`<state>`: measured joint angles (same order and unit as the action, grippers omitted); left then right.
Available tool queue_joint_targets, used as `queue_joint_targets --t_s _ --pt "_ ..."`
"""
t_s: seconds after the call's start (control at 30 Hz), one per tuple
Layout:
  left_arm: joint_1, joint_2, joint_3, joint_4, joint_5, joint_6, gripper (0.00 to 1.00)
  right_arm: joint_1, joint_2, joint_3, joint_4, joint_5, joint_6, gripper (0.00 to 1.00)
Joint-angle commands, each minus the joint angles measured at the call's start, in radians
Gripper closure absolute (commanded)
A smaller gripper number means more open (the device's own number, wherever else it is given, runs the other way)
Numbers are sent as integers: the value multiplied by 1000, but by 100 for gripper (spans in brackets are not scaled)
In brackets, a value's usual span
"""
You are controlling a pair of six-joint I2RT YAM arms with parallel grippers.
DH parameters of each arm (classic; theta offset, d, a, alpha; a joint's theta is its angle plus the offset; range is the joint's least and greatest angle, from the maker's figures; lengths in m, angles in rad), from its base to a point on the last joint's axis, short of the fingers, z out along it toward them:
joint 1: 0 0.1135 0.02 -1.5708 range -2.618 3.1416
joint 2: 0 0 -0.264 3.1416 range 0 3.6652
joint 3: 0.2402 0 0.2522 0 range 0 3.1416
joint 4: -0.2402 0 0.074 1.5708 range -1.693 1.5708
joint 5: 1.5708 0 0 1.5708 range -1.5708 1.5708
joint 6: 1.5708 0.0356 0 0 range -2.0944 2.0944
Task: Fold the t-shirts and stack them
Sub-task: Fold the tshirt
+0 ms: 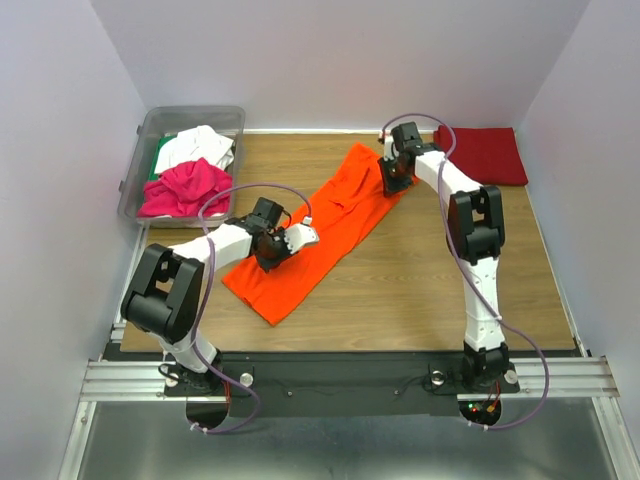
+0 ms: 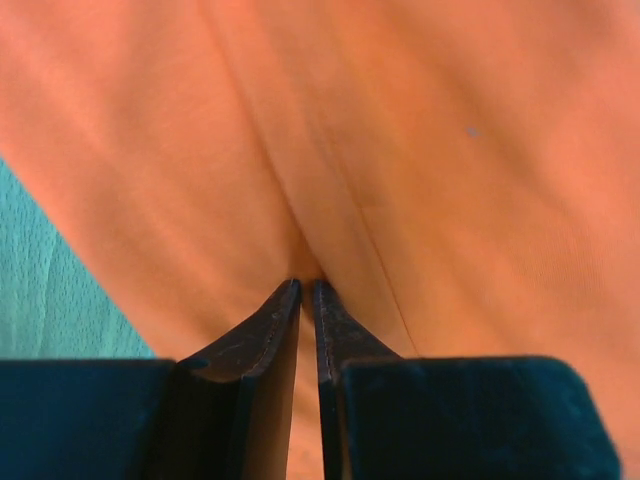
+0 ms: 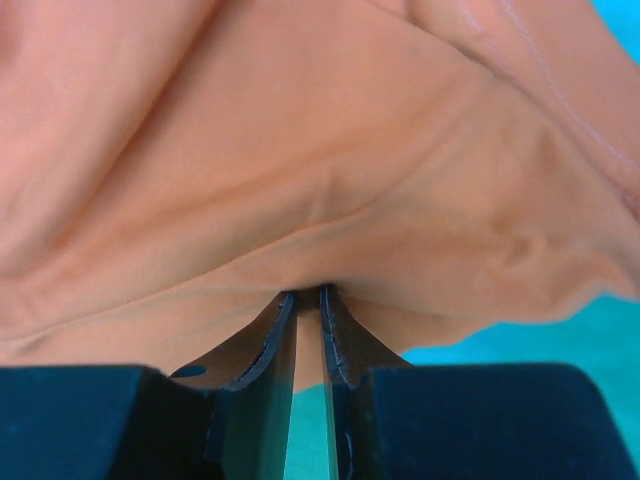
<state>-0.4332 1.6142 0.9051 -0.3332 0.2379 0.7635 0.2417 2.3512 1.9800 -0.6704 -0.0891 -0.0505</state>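
The bright orange t-shirt (image 1: 318, 235) lies in a long diagonal strip across the middle of the table. My left gripper (image 1: 272, 250) is shut on its near left part; in the left wrist view the jaws (image 2: 307, 285) pinch a fold of the orange cloth (image 2: 420, 150). My right gripper (image 1: 392, 178) is shut on the shirt's far right edge; in the right wrist view the jaws (image 3: 308, 293) pinch the orange cloth (image 3: 300, 150). A folded dark red t-shirt (image 1: 481, 153) lies at the far right. Magenta (image 1: 185, 187), white (image 1: 197, 147) and green (image 1: 163, 152) shirts lie in the bin.
A clear plastic bin (image 1: 229, 116) stands at the far left corner of the wooden table (image 1: 420, 270). White walls close in the back and both sides. Purple cables loop off both arms.
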Motion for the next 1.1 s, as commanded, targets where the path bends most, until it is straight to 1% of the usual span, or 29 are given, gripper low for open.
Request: queue_joint_targets --t_s 0.0,0.03,0.07,0.1,0.13,0.17,0.2,0.23,0.27,0.33,0.37,0.4,0.43,0.47,0.5,0.53,0.57,0.63,0.73,0.77,0.8,0.9,1.07 --pt "-65 4 -96 -124 -6 43 79 -1 181 127 11 35 -40 79" --pt "-114 4 -103 -130 1 39 80 -1 203 163 11 25 -51 79" --pt "-139 4 -106 -132 12 28 80 -1 227 202 15 17 -58 79" --pt "-168 4 -100 -130 38 14 80 1 249 280 17 15 -60 78" --pt "-217 9 -91 -121 56 -24 80 1 296 331 22 15 -63 78" --pt "-245 15 -63 -116 87 -47 80 -1 316 371 22 15 -69 78" --pt "-265 19 -45 -118 113 -68 80 -1 330 444 25 29 -77 77" --pt "-280 26 -23 -118 139 -120 78 1 344 474 26 38 -81 76" --pt "-303 29 -2 -121 168 -142 77 -1 352 494 29 41 -87 75" --pt "-317 18 55 -122 208 -185 75 -2 306 496 35 48 -100 73" --pt "-317 1 92 -128 234 -194 74 -1 274 476 37 34 -100 72" --pt "-317 -11 106 -133 238 -200 73 -1 238 418 40 19 -103 71" --pt "-317 -25 116 -142 238 -205 73 -1 203 378 48 6 -101 69" --pt "-314 -52 129 -145 233 -205 73 -1 121 343 51 -24 -98 68" --pt "-311 -65 132 -151 227 -202 73 -1 85 312 52 -40 -95 67" --pt "-309 -77 133 -156 218 -196 73 1 44 242 52 -60 -88 66" --pt "-308 -95 130 -167 196 -181 73 1 -22 211 51 -96 -84 65" --pt "-305 -109 118 -171 175 -156 73 5 -84 142 51 -132 -68 65" --pt "-303 -105 71 -144 111 -103 73 42 -179 -21 48 -210 -37 65" --pt "-303 -105 71 -144 110 -102 73 42 -179 -21 48 -210 -37 65" --pt "-303 -94 52 -133 91 -89 73 50 -190 -74 48 -233 -29 65" --pt "-303 -62 28 -93 46 -60 73 76 -204 -164 48 -279 -2 66" --pt "-308 16 28 -66 40 -40 73 85 -161 -219 58 -313 21 69"
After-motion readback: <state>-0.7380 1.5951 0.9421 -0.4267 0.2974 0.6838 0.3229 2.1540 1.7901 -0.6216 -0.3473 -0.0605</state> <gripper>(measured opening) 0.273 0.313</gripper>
